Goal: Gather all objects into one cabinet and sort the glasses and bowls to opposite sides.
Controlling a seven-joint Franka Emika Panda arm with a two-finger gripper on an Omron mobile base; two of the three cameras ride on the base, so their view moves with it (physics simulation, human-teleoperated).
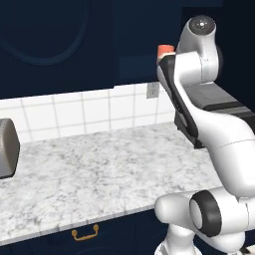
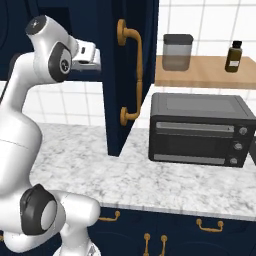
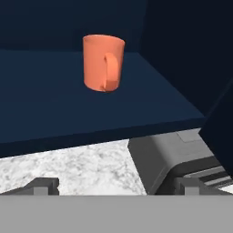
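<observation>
One orange mug (image 3: 103, 63), one of the glasses, stands upright on the navy cabinet shelf (image 3: 41, 95) with its handle facing me. The same mug (image 1: 166, 50) peeks out behind the arm's upper link in the left base view. My gripper (image 3: 116, 186) is open and holds nothing. It hovers in front of and above the shelf edge, well short of the mug. The cabinet door (image 2: 120, 100) with its brass handle hangs open beside my hand (image 2: 86, 54). The bowls are out of view.
A black toaster oven (image 2: 200, 129) stands on the marble counter (image 2: 150, 175) right of the open door, its top (image 3: 168, 157) just below the shelf. A wooden shelf (image 2: 200, 72) holds a jar (image 2: 177, 51) and a bottle (image 2: 233, 56). A toaster (image 1: 7, 147) stands far left.
</observation>
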